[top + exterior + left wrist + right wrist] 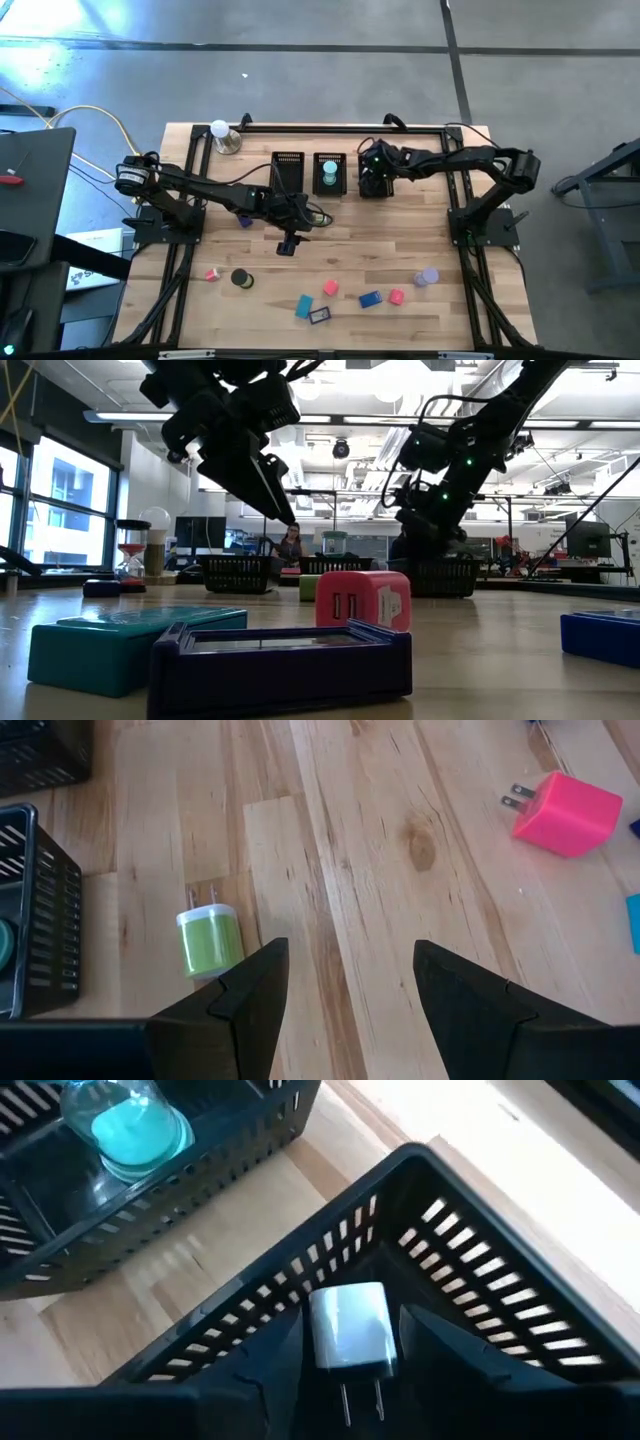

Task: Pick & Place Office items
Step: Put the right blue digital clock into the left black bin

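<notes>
My right gripper (350, 1380) is over the right-hand black mesh bin (373, 178) at the table's far side, shut on a white charger block (348, 1328). My left gripper (288, 243) hangs open and empty above the table's middle; in the left wrist view (350, 980) a green charger block (210, 940) lies on its side on the wood just beside one finger, and a pink one (565, 812) lies farther off. More small pieces lie near the front edge: pink (330, 288), teal (304, 306), blue (370, 298), purple (428, 277) and a black roll (241, 279). My right gripper pinches the white charger block by its two opposite side faces (318, 1342) between its two fingers. The block's two metal prongs (360, 1402) point back toward the wrist. It is held over the inside of the bin, by one corner; whether it rests on the bin's floor I cannot tell.
Three black mesh bins stand in a row at the far side; the middle one (330, 172) holds a clear and teal thing. A white ball on a metal base (222, 135) stands at the far left. A blue piece (245, 220) lies by the left arm.
</notes>
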You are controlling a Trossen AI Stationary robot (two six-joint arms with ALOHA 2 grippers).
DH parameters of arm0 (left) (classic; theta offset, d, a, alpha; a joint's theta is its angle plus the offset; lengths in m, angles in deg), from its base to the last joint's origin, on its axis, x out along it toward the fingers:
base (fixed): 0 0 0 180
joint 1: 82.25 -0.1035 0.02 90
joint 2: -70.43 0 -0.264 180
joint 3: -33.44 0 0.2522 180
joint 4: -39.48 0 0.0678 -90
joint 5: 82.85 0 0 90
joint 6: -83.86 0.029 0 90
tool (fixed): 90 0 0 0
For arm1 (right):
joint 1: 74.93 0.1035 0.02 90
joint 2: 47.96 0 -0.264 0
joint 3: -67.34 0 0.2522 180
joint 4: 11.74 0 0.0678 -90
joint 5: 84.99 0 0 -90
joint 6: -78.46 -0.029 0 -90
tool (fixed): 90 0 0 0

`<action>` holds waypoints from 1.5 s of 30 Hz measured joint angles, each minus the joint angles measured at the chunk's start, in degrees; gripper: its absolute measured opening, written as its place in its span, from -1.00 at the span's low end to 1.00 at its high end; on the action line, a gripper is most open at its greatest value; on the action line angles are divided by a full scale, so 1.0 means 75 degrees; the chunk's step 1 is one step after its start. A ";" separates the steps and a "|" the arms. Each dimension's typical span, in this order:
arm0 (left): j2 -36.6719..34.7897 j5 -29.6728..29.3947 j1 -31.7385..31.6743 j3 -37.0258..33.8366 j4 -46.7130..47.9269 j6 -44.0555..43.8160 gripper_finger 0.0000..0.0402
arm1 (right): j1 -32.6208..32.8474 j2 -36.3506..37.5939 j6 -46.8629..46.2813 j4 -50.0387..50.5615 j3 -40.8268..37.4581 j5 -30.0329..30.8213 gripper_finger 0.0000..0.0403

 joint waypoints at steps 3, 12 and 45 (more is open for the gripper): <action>0.0000 0.0000 0.0000 0.0000 0.0000 0.0000 0.04 | 0.0001 0.0049 0.0259 -0.0123 -0.0003 0.0001 -0.25; 0.0000 0.0011 0.0000 0.0000 0.0000 0.0002 0.04 | 0.0799 0.1364 0.0825 0.0056 0.0152 0.0137 -0.42; 0.0000 0.0020 0.0009 0.0000 -0.0006 -0.0520 0.04 | 0.2963 0.3765 0.1245 -0.0404 0.0149 -0.1864 -0.46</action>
